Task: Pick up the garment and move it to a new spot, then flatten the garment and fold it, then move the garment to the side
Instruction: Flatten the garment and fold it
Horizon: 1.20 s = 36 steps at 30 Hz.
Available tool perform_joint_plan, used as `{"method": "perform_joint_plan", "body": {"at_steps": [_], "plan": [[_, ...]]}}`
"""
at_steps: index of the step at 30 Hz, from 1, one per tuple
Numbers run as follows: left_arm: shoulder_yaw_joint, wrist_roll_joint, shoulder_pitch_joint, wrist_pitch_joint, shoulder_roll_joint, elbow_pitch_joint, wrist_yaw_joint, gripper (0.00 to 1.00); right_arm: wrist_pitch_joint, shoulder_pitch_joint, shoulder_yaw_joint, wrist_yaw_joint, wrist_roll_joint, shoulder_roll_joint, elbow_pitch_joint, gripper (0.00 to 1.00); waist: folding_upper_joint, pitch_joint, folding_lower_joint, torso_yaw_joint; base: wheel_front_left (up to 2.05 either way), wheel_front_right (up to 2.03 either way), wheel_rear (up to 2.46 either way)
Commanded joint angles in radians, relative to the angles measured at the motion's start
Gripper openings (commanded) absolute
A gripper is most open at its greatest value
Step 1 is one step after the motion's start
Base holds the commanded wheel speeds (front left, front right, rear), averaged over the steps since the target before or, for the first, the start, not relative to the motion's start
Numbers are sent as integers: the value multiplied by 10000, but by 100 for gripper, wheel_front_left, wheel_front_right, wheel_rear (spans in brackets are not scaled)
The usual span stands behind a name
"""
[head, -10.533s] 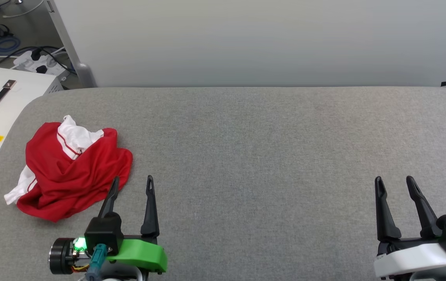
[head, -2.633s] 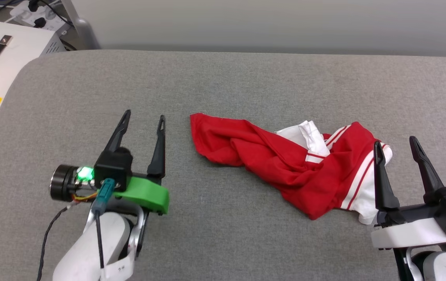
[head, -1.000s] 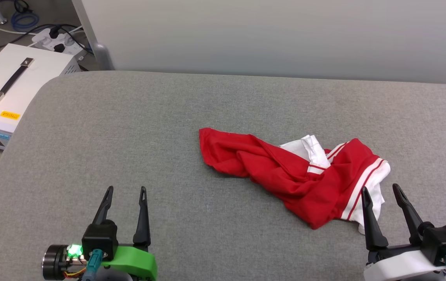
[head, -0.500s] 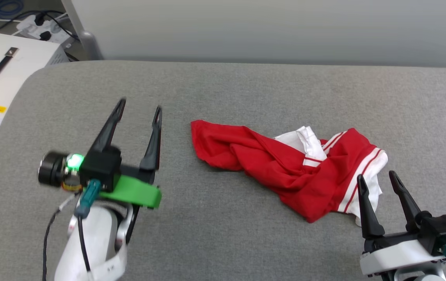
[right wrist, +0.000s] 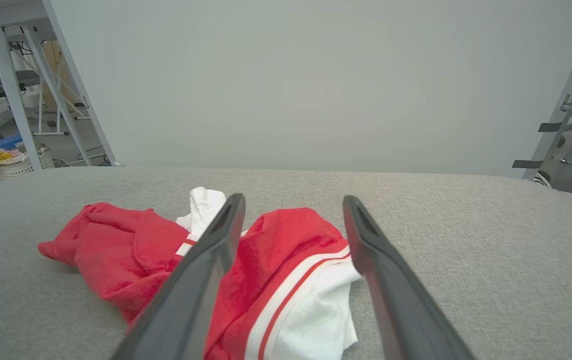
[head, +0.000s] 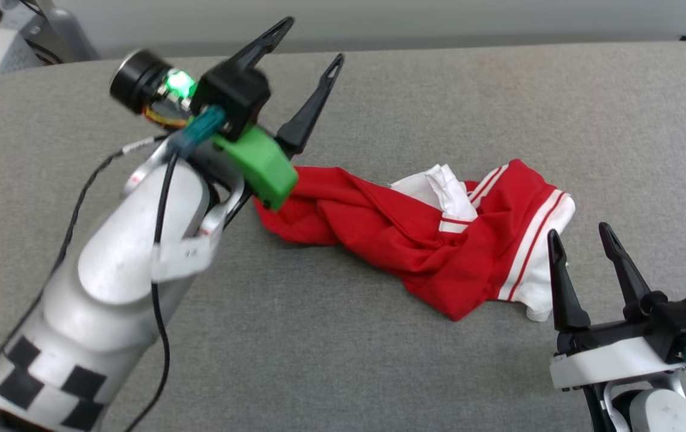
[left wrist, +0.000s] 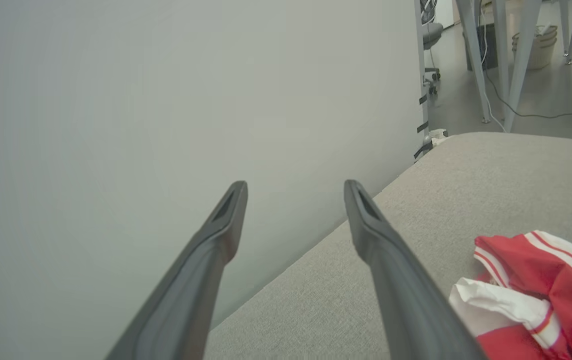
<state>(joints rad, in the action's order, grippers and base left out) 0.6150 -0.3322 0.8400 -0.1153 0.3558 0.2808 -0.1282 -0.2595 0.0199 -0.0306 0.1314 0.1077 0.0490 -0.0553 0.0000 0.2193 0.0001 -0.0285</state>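
The garment [head: 415, 240] lies crumpled and twisted on the middle-right of the table [head: 499, 84], no longer at the left end where it sat some ten seconds ago. The relocation step is judged complete. Within the last half second the left gripper [head: 314, 41] has swung up and across from the left of the table to a raised position by the garment's red left end. Its green mount now hides that end in the head view, and the camera has tilted as well. Its fingers stand wide apart and empty, aimed at the wall [left wrist: 165, 100] rather than down at the cloth. The right gripper [head: 578, 231], likewise spread and empty, has barely shifted and sits just beside the white striped end. Flattening is not begun. The left arm appears to be positioning for a grasp and would need to pitch down first.
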Motion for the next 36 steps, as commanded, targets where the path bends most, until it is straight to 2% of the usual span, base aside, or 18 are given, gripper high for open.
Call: {"method": "perform_joint_plan", "body": {"at_steps": [1,12,18,22,26,36], "plan": [[399,-371,548,306,135,48,-22,100,-23,223,-32,-7,48,12,-57,100,0,399,-1,-329,0,0,0],[4529,-4525,3661,5359,616,549,-24,100,-23,880,-188,-7,238,12,-125,100,0,1291,-1,-981,0,0,0],[6359,-5766,4634,7386,839,474,-24,100,-23,1155,-324,-7,399,12,-126,100,0,1765,-1,-1377,0,0,0],[6633,-5944,4575,8523,977,124,-24,100,-23,1295,-387,-7,498,12,-135,100,0,2028,-1,-1605,0,0,0],[6647,-5486,3807,9819,1259,-365,-24,100,-23,1458,-448,-7,588,12,-136,100,0,2271,-1,-1794,0,0,0],[6651,-4841,2105,11151,2010,-993,-24,100,-23,1718,-531,-7,690,12,-100,100,0,2579,-1,-1931,0,0,0]]}}
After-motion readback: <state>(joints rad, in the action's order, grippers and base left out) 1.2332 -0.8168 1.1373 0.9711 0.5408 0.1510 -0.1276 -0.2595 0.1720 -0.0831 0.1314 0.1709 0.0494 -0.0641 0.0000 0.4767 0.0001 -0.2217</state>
